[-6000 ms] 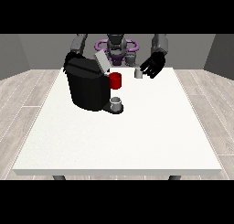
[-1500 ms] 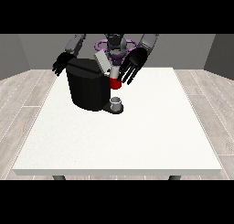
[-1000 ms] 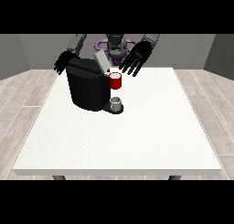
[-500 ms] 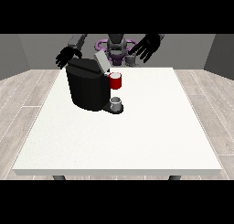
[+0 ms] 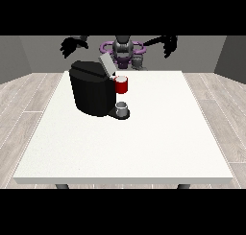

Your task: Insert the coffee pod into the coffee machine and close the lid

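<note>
The black coffee machine stands on the white table, left of centre, with its grey lid tilted up. A red thing at the machine sits at its front right. A small grey thing rests on the machine's base below it. Another grey thing shows at the table's far edge beside the robot's torso; I cannot tell it for the pod. The hand at the view's left hangs high behind the machine, fingers spread. The hand at the view's right is raised far right, fingers relaxed and pointing down. Both hold nothing.
The robot's torso with purple parts stands behind the table's far edge. Wooden floor surrounds the table on both sides.
Both hands have risen and moved apart, away from the machine's top. The lid still stands tilted up.
</note>
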